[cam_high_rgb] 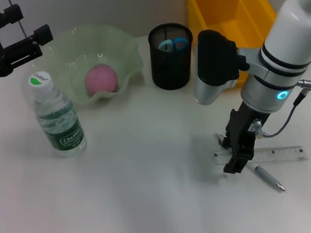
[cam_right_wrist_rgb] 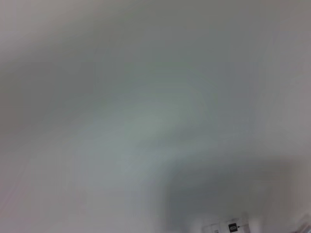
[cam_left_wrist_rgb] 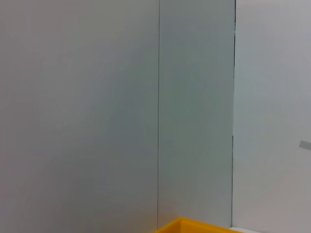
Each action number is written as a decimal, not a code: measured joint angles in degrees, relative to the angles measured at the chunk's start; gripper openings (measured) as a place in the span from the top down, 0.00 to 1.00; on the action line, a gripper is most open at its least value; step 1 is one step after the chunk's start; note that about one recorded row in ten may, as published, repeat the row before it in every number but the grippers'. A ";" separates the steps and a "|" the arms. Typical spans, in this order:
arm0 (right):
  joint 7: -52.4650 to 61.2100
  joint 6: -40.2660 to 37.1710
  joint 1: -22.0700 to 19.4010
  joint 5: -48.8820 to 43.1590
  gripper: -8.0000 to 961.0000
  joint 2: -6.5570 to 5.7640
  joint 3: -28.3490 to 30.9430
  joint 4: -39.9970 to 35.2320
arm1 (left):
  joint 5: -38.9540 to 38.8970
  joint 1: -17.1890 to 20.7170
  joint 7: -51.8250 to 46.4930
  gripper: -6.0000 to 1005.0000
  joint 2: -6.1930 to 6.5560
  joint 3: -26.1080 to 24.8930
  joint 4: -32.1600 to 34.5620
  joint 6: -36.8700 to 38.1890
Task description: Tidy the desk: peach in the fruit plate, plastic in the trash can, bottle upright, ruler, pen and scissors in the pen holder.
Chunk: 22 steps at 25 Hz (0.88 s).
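Clear ruler [cam_high_rgb: 275, 154] and pen [cam_high_rgb: 269, 177] under right gripper [cam_high_rgb: 233, 166] — finger spread untellable; left gripper [cam_high_rgb: 23, 31] splayed.

Right arm [cam_high_rgb: 296, 31] showing fat white tubes, black rings, a glowing blue light, a thin grey cable, black gripper [cam_high_rgb: 234, 161], left gripper [cam_high_rgb: 5, 43] black too

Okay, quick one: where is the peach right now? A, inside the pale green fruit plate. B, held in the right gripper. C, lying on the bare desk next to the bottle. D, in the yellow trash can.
A: in the head view the peach sits inside the wavy-rimmed fruit plate, behind the upright bottle, while the right gripper is down at the ruler and pen.
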 joint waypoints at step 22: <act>0.64 -0.44 -0.63 0.73 0.33 0.03 -1.53 -3.74 | -0.60 0.24 0.22 0.20 0.06 -0.08 0.00 0.10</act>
